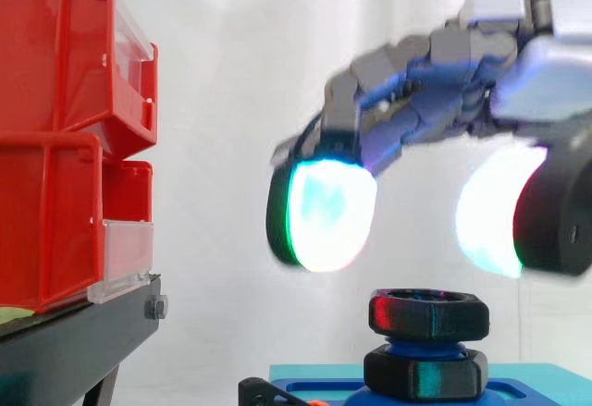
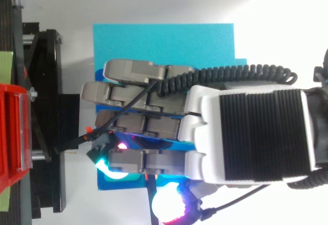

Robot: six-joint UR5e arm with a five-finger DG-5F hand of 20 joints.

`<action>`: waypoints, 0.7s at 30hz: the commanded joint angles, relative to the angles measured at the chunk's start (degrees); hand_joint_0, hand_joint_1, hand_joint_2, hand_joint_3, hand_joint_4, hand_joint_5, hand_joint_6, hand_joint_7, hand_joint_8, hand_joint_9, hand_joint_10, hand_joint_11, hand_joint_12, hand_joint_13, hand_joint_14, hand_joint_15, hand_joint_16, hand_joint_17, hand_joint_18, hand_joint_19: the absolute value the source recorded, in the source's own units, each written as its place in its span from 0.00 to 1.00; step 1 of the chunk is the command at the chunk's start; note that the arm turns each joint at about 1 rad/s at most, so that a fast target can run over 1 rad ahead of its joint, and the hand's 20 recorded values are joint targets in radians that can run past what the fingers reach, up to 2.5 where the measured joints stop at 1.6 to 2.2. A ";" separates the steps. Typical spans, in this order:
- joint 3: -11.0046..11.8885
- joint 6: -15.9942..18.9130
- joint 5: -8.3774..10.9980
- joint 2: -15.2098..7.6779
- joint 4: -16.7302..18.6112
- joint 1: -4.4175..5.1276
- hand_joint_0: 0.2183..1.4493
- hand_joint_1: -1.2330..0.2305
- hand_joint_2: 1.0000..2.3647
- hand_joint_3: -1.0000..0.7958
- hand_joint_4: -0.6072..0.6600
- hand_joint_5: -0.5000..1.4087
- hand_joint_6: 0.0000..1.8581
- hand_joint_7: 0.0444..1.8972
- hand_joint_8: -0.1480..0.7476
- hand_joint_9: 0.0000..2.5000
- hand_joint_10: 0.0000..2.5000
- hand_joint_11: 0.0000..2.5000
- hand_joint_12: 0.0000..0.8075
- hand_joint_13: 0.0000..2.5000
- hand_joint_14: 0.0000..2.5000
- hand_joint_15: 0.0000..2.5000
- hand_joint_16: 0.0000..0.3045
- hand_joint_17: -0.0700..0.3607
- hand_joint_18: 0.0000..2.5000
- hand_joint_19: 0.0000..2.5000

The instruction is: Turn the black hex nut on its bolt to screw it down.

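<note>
Black hex nut (image 1: pixel 428 314) untouched, just beneath the hand (image 1: pixel 546 82), fingers (image 1: pixel 328 204) spread wide.

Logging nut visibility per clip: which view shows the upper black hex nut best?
Side view: the upper black hex nut sits in the clear beneath the hand. In the top view the hand lies over that spot.

A white counter (image 2: pixel 277 25) carries a flat cyan board (image 2: pixel 164 40). A blue base (image 2: pixel 123 184) lies on that board, with the bolt (image 1: pixel 427 343) standing upright on it. At the left, a black stand (image 1: pixel 74 341) bears two red bins (image 1: pixel 46 221), stacked one upon the other.
</note>
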 commanded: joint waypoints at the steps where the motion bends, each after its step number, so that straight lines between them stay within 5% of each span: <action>1: 0.33 0.45 -0.21 -1.99 0.43 -0.13 0.21 0.46 0.00 0.28 0.62 0.21 0.27 0.53 0.41 0.23 0.00 0.04 0.38 0.09 0.00 0.00 0.14 0.38 0.04 0.03; 21: 0.42 -1.04 -1.35 -3.31 4.82 -0.57 0.21 0.55 0.00 0.28 0.61 0.23 0.27 0.65 0.41 0.24 0.00 0.04 0.39 0.09 0.00 0.00 0.14 0.38 0.03 0.03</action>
